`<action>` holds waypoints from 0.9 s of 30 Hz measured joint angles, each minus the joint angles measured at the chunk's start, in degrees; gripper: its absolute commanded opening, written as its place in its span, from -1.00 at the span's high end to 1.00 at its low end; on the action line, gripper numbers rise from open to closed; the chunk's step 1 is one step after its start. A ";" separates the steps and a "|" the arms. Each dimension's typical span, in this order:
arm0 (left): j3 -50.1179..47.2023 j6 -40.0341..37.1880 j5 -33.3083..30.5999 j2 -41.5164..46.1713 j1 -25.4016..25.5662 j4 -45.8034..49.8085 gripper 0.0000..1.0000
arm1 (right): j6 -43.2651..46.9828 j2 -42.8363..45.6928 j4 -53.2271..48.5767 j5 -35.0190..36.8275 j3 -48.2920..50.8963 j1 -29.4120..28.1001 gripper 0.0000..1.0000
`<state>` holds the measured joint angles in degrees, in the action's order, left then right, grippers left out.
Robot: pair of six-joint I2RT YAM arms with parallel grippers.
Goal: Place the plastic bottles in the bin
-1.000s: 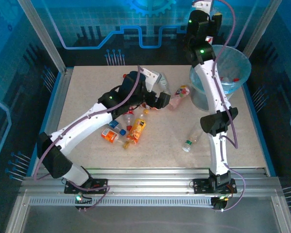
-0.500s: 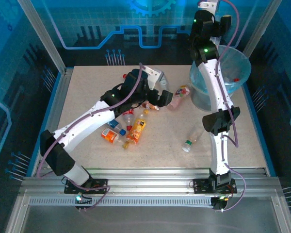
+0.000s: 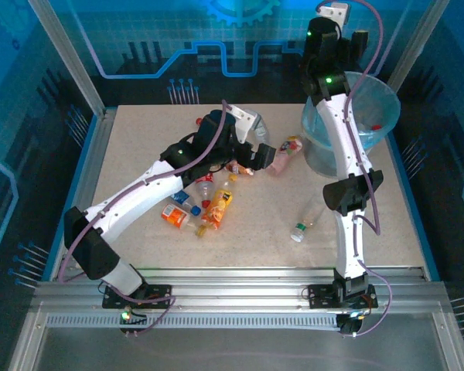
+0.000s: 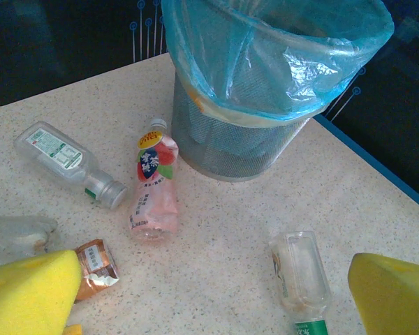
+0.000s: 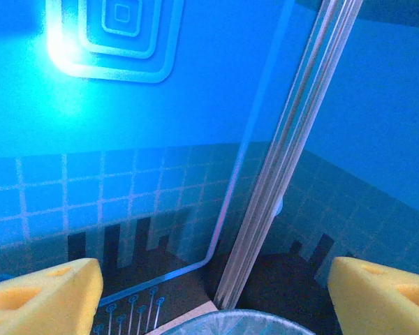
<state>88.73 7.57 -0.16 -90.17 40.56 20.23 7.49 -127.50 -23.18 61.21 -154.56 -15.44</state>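
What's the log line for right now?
left gripper: open, near pink bottle | right gripper: open, empty, above bin | other bottles on table

The right arm is raised high, the right tool held wide apart; the left arm is stretched forward, the left tool likewise spread

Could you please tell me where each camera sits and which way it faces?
Top external: above and behind, looking down on the table; left arm and right arm show, bases at the bottom.
Left wrist: well above the table, facing the bin and a pink bottle; open left gripper, pads in the lower corners.
Right wrist: raised, facing the blue back wall; the open right gripper frames the bin's rim.
Shared: top external and left wrist both show the bin and pink bottle.
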 measured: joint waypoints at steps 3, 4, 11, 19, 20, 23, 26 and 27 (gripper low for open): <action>0.00 0.00 0.00 0.00 0.00 0.00 -0.98 | -1.31 0.55 -1.11 -0.68 0.00 -0.26 -0.69; 0.00 0.00 0.00 0.00 0.00 0.00 -0.98 | -1.77 0.83 -1.53 -1.25 0.00 -0.42 -0.68; -0.76 -0.07 -0.57 1.55 0.00 -0.02 -0.98 | -6.73 5.07 -8.50 -12.24 0.04 -5.27 -0.65; -12.33 0.31 -6.05 14.25 -0.90 0.46 -0.98 | -7.28 16.70 -14.34 -35.91 15.85 -16.59 -0.61; -14.36 0.85 -7.06 16.41 -1.01 0.66 -0.98 | -7.67 18.32 -14.40 -39.01 19.74 -18.18 -0.60; -20.37 2.95 -10.03 23.06 -1.09 1.99 -0.98 | -10.88 22.27 -12.63 -46.34 32.57 -21.31 -0.53; -26.01 4.96 -12.59 29.83 -1.09 4.42 -0.98 | -15.74 25.07 -9.73 -51.80 46.18 -22.84 -0.38; -27.58 5.77 -13.42 31.80 -1.09 5.22 -0.98 | -17.33 25.38 -9.03 -53.02 49.64 -23.06 -0.36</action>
<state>61.14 13.34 -13.58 -58.37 39.46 25.45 -9.85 -102.13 -32.21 8.19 -104.92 -38.50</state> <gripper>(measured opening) 0.990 0.702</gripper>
